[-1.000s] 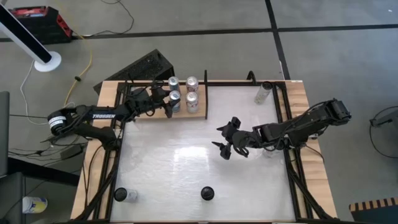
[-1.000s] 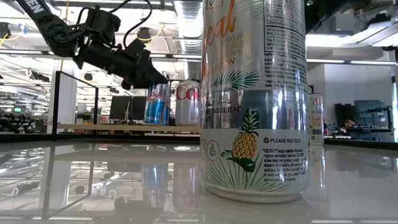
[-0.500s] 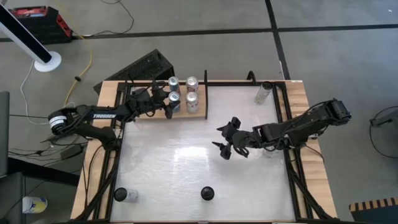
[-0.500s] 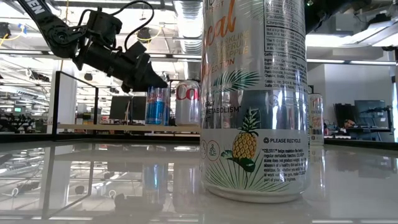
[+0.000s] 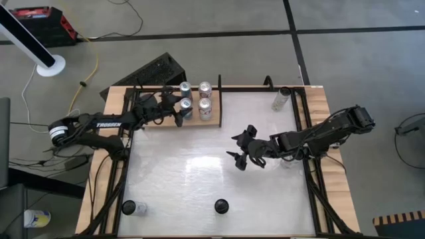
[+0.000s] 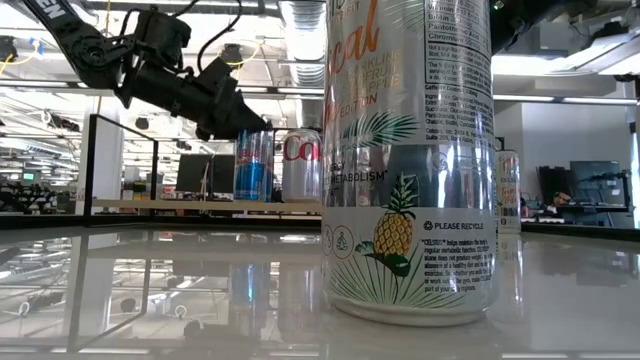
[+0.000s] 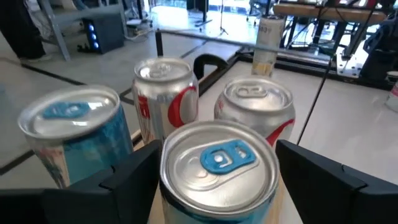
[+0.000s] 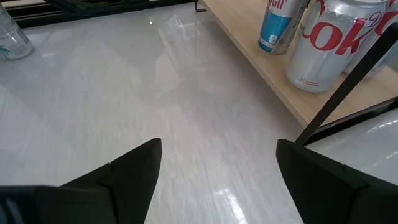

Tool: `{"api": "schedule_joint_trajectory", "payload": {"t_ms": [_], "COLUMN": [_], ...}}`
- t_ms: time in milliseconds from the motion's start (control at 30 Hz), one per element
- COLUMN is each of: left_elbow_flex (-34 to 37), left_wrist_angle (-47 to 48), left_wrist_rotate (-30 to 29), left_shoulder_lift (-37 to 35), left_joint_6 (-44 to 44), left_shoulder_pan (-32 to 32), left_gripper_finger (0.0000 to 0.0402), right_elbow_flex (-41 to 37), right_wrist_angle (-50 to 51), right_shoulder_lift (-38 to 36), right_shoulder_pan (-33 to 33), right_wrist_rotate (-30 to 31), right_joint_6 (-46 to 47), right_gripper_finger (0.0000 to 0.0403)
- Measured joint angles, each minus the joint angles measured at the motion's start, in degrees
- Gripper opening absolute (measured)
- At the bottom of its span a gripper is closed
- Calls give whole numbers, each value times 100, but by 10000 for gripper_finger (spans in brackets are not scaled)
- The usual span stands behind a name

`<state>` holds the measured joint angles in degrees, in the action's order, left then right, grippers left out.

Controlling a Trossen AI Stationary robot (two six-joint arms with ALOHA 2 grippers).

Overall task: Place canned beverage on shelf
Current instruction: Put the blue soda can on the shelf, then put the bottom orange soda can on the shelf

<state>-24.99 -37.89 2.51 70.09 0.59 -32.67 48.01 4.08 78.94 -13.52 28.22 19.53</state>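
Note:
Several cans stand upright on the wood-grain shelf (image 5: 199,123) at the table's far left. My left gripper (image 5: 178,109) is open at the shelf. Its fingers stand on either side of the near-left can (image 7: 219,163), a silver and blue one with a blue tab, which stands on its base. This gripper also shows in the low view (image 6: 238,122), just above the blue can (image 6: 252,165). My right gripper (image 5: 238,154) is open and empty above the middle of the table; the right wrist view (image 8: 217,171) shows only bare table between its fingers.
A tall pineapple-print can (image 6: 410,160) stands near the table's front edge (image 5: 221,206), with another can (image 5: 129,208) at the front left. A printed can (image 5: 281,99) stands at the far right. Thin black rails (image 6: 92,170) edge the shelf.
My left gripper has dipped and then risen a little over the blue can, and its arm has drawn slightly toward the table's left edge. The can stays upright on the shelf.

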Motion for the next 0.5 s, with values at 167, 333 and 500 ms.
{"api": "schedule_joint_trajectory", "payload": {"t_ms": [167,333,500], "left_elbow_flex": [0,-74,-391], "left_wrist_angle": [0,171,807], "left_wrist_rotate": [-45,-299,-100], "left_shoulder_lift": [-301,-855,-1598], "left_joint_6": [52,179,-31], "left_shoulder_pan": [0,0,28], "left_gripper_finger": [313,314,314], "right_elbow_flex": [0,0,2], "right_wrist_angle": [0,-10,-29], "right_shoulder_lift": [0,0,0], "right_shoulder_pan": [0,0,0], "right_wrist_rotate": [-47,-43,-33], "right_joint_6": [0,36,436], "right_gripper_finger": [340,340,340]}}
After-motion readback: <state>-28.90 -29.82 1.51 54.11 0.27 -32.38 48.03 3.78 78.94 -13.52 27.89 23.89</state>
